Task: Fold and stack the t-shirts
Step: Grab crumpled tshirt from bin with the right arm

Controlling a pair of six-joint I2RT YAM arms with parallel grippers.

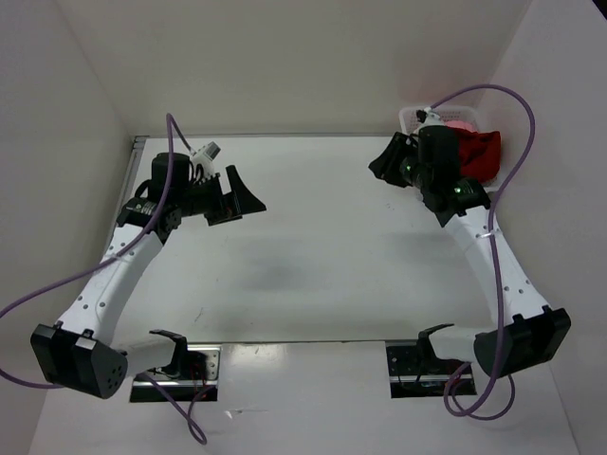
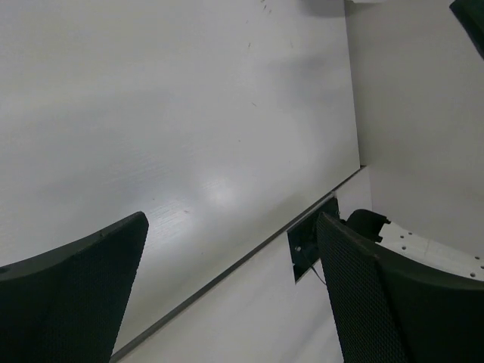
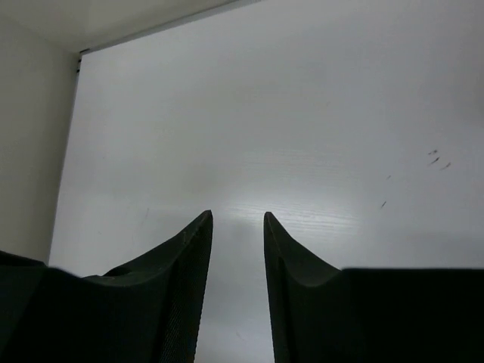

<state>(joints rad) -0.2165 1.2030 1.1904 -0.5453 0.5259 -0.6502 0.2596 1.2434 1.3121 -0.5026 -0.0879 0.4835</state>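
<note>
The table [image 1: 322, 275] is bare across its whole middle, so none of the folding has begun. All the cloth sits in the white basket [image 1: 412, 116], in the far right corner.

The right arm [image 1: 493, 256] reaches up just beside the basket, and its purple cable [image 1: 524, 114] loops right over it. A reach into the basket could drag that loop against the rim and shift or tip so light a thing.

The dark red shirt [image 1: 482, 152] spills over the basket's near side. A pinker one [image 1: 462, 124] lies bunched behind it. The arm hides part of the pile, so I cannot tell how many shirts there are. Bundled like this, a pinch may well lift two shirts at once, or pull the basket along with the cloth.

The right gripper [image 3: 238, 215] is empty, its jaws only a narrow slit apart, and it points away from the basket over bare table. It would have to turn round and widen first, or it would only push the cloth down.

The left gripper [image 2: 233, 219] is spread wide and empty, well apart from the basket, too far off to steady it.
</note>
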